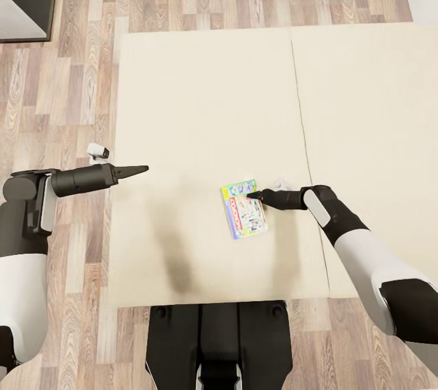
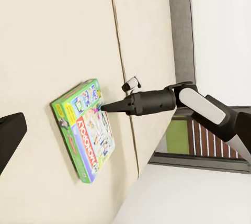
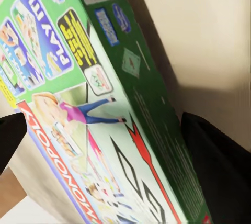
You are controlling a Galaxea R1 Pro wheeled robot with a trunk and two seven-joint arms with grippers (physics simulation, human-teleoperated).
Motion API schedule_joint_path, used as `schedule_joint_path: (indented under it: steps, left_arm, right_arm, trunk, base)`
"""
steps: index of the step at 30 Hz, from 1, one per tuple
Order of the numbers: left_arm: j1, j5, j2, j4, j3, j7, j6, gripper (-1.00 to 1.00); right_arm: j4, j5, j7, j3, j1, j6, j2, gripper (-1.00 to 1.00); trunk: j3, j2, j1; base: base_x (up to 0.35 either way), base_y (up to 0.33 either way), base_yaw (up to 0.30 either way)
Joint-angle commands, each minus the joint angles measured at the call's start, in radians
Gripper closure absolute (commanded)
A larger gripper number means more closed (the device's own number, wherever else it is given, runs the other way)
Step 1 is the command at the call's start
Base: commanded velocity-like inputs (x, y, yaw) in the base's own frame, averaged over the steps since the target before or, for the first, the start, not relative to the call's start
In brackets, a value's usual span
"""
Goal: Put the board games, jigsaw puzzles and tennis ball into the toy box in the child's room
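One board game, a flat white-and-green Monopoly box, lies on the beige bed near its front edge. My right gripper is at the box's right edge. In the right wrist view its dark fingers stand wide apart on either side of the box, so it is open around that edge. The left wrist view shows the box with the right gripper tip touching it. My left gripper hovers open over the bed's left edge, holding nothing. The toy box, table and other toys are out of view.
The bed has a seam between two mattress halves. Wood-plank floor runs along the bed's left and far sides. A dark grey unit stands at the far left. My base is against the bed's front edge.
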Motion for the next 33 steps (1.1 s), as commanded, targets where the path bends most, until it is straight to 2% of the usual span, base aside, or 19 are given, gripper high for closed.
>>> schedule_joint_path:
  steps: [1, 33]
  left_arm:
    - [0.0, 0.001, 0.0, 0.0, 0.0, -0.002, 0.01, -1.0]
    - [0.0, 0.003, 0.0, 0.0, 0.0, -0.002, 0.01, -1.0]
  right_arm:
    - [0.0, 0.008, 0.002, 0.005, 0.0, 0.0, -0.001, -1.0]
    - [0.022, 0.011, 0.001, 0.006, 0.0, -0.004, -0.001, -1.0]
  trunk:
    - [-0.001, -0.001, 0.001]
    - [-0.001, -0.001, 0.001]
  base:
    - [0.0, 0.0, 0.0]
    - [0.0, 0.07, 0.0]
